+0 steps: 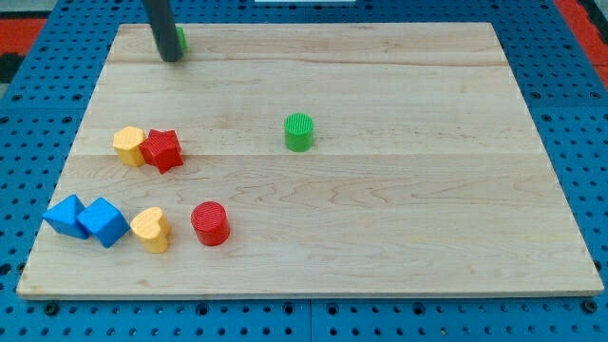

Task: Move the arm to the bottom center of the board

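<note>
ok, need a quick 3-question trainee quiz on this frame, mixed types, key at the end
1. True or false: my tip sits at the board's bottom centre.
2. Which block touches the yellow block at mid-left? A) green cylinder B) red star block C) red cylinder
3. Fill in: two ____ blocks sit side by side at the view's lower left.

Key: 1 false, it is at the top left, in front of a partly hidden green block. 2 B. 3 blue.

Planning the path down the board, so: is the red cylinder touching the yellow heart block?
No, the red cylinder stands apart from the yellow heart block, with a strip of bare board between them.
</note>
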